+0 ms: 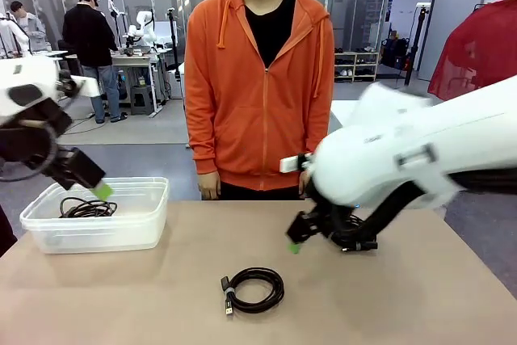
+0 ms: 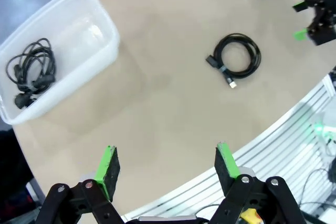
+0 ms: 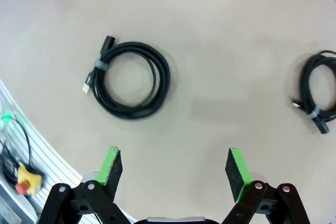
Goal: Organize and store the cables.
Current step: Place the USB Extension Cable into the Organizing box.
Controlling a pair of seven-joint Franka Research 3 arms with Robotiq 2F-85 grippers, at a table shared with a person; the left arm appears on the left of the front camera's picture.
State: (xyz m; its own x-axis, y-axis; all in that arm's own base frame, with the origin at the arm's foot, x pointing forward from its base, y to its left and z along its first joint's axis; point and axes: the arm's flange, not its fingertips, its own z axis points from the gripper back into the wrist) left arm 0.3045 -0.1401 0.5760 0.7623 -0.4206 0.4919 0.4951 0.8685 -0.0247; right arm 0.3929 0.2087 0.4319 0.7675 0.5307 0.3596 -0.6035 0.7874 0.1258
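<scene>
The desk (image 1: 178,280) carries a clear plastic bin (image 1: 97,236) holding one cable (image 1: 87,208). Both the left end effector (image 2: 168,166) and the right end effector (image 3: 174,167) stand apart, empty. The right should descend on the centre coiled cable (image 3: 161,80), one finger inside its ring.

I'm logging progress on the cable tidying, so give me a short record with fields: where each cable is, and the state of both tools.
bin: clear plastic box at the left end of the table
in bin: one loose cable
on table: near coil; far coil
left tool: open, empty, raised near the bin
right tool: open, empty, above the table
</scene>
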